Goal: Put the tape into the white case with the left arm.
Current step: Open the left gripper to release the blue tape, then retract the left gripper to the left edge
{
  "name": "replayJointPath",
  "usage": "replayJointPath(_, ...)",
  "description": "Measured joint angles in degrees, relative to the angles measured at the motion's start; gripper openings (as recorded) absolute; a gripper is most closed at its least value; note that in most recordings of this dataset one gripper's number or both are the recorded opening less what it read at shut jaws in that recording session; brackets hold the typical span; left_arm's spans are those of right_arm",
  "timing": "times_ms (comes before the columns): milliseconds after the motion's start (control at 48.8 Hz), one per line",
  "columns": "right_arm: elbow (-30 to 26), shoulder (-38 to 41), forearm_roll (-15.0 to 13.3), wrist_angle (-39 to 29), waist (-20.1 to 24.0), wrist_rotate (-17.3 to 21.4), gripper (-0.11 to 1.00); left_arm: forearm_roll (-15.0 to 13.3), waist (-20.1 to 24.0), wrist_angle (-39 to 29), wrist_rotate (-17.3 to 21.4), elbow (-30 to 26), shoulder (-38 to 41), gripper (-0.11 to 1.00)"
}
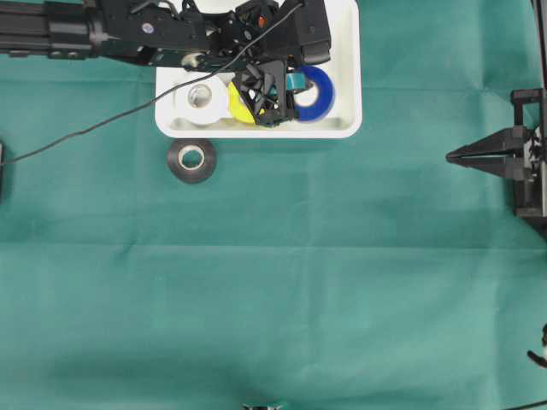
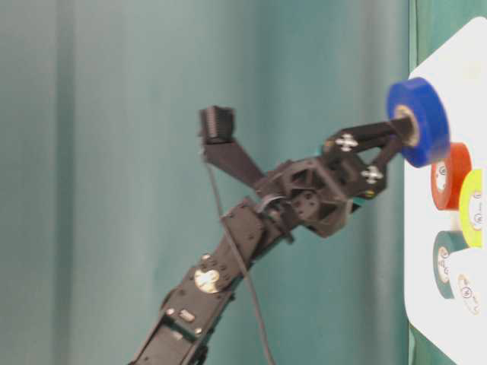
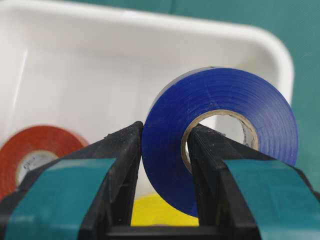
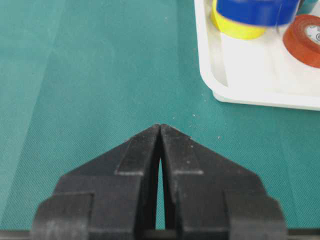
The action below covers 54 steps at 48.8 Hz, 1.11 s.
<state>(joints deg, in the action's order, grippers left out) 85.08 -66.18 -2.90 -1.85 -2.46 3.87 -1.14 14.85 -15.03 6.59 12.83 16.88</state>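
A blue tape roll (image 3: pixel 225 92) is held roughly flat in the air over the white case (image 3: pixel 100 65). My left gripper (image 3: pixel 166 131), with teal bands on its fingers, is shut on it: one finger runs through the core and the other presses the outer side. Overhead, the left gripper (image 1: pixel 286 85) and the blue tape (image 1: pixel 316 94) are at the right end of the case (image 1: pixel 256 130). My right gripper (image 1: pixel 450 157) lies shut at the right edge of the table, holding nothing.
The case holds a white roll (image 1: pixel 201 98), a yellow roll (image 1: pixel 239 107), a red roll (image 3: pixel 35 150) and a green roll (image 2: pixel 445 258). A black roll (image 1: pixel 191 159) lies on the green cloth just in front of the case. A cable (image 1: pixel 85 132) trails left.
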Motion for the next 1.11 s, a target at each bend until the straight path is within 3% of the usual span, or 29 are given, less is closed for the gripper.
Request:
replayJointPath(554,0.0,0.0,0.0,0.0,0.0,0.0,-0.10,0.1,0.6,0.1,-0.1,-0.1,1.2,0.27)
replayJointPath(738,0.0,0.0,0.0,0.0,0.0,0.0,-0.10,0.0,0.6,0.1,0.0,-0.2,1.1,0.79)
replayJointPath(779,0.0,0.0,0.0,0.0,0.0,0.0,-0.10,0.0,0.6,0.2,0.0,-0.1,1.2,0.85)
replayJointPath(1108,0.0,0.1,0.0,0.0,0.0,0.0,-0.10,0.0,0.6,0.0,-0.1,0.7,0.9,0.82)
